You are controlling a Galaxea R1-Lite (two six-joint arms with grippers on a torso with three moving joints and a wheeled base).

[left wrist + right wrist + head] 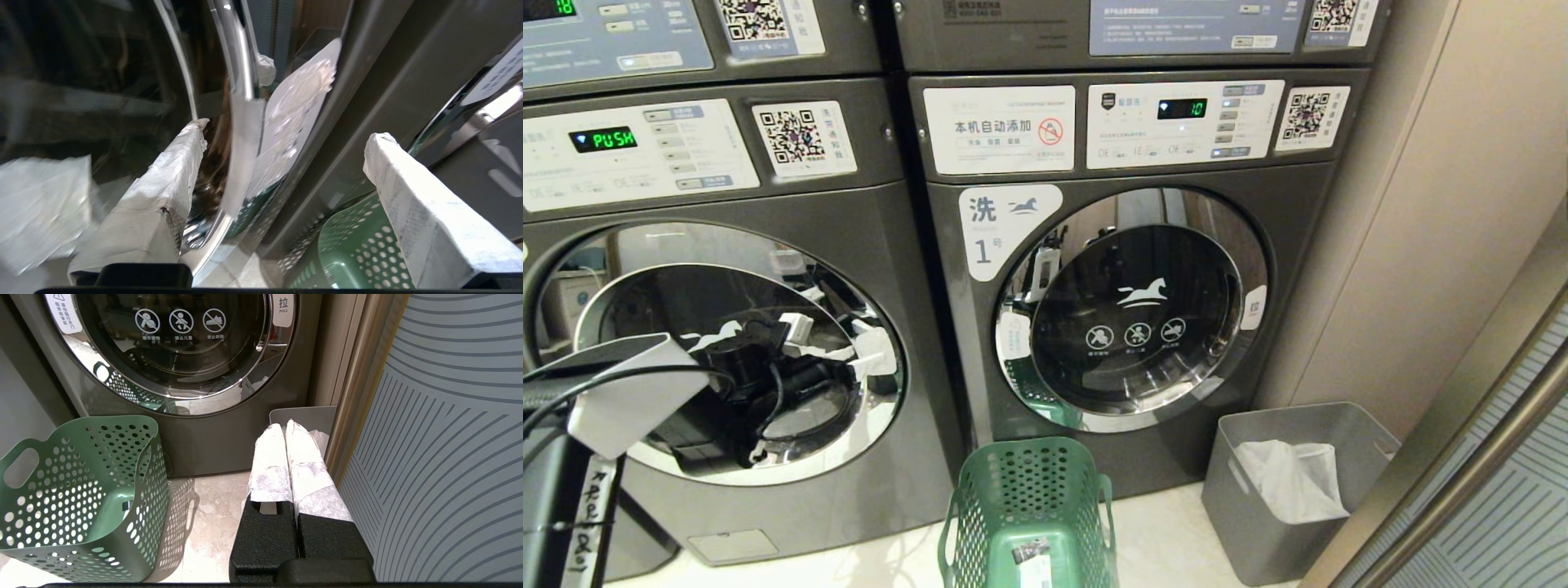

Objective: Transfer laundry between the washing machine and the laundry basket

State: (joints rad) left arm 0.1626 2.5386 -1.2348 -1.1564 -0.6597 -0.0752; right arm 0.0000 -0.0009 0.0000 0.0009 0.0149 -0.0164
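The left gripper (286,139) has its white-wrapped fingers (171,183) spread wide with nothing between them, held close to the round chrome-ringed door (241,122) of the left-hand washing machine. Beyond the fingertips lie the door's bright rim and a white sticker (294,114), both blurred, so whether either fingertip touches the glass cannot be told. Below and past the fingers sits the green perforated laundry basket (351,253), cut off by the picture's lower edge. In the head view this arm (621,400) enters from the left, its white wrist cover and black cables in front of the same washer (719,343), whose display reads PUSH; the gripper itself is hard to make out there against the dark door glass.

The right gripper (286,457) hangs low, its wrapped fingers (269,465) pressed together on nothing. Just past their tips is a grey bin (302,416) with a white liner, mostly hidden behind them; to their side stands the laundry basket (86,498) on the pale floor, with only a small tag visible inside it. No laundry can be seen in it, and the dark, reflective door glass (175,339) hides the drum's contents. The door is shut
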